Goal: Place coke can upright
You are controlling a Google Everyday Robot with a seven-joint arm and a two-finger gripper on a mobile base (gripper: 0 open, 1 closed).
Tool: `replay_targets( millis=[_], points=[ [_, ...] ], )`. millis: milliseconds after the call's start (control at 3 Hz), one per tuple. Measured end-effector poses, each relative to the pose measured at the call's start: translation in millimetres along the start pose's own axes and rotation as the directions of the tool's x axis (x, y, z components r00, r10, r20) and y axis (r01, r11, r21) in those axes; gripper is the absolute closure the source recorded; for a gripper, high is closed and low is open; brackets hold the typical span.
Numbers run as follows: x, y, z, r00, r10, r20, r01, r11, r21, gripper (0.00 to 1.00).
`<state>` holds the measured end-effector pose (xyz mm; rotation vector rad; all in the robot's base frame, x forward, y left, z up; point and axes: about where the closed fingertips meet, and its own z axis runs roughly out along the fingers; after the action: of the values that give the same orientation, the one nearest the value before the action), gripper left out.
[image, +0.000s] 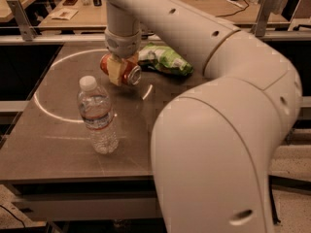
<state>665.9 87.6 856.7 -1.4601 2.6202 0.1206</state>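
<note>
Half the coke can (130, 72) hides behind the gripper (118, 74), its jaws clamping the can sideways over the far worktop (58, 144), left of the chip bag (166, 60).

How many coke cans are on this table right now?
1. The coke can is held on its side in the gripper, beyond the water bottle and left of the green chip bag. The arm may hide others.

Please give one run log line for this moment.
gripper: over table, shut on coke can | can: sideways, not upright | water bottle: upright
</note>
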Motion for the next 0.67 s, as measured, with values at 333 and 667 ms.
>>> replay_targets(
  millis=[333,667],
  points=[
    [29,0,-57,0.991,0.001,0.136,-0.002,1.0000,0.006,1.00],
    [47,-2,-94,0.947,-0.027,0.321,0.041,0.9985,-0.037,1.00]
  ],
)
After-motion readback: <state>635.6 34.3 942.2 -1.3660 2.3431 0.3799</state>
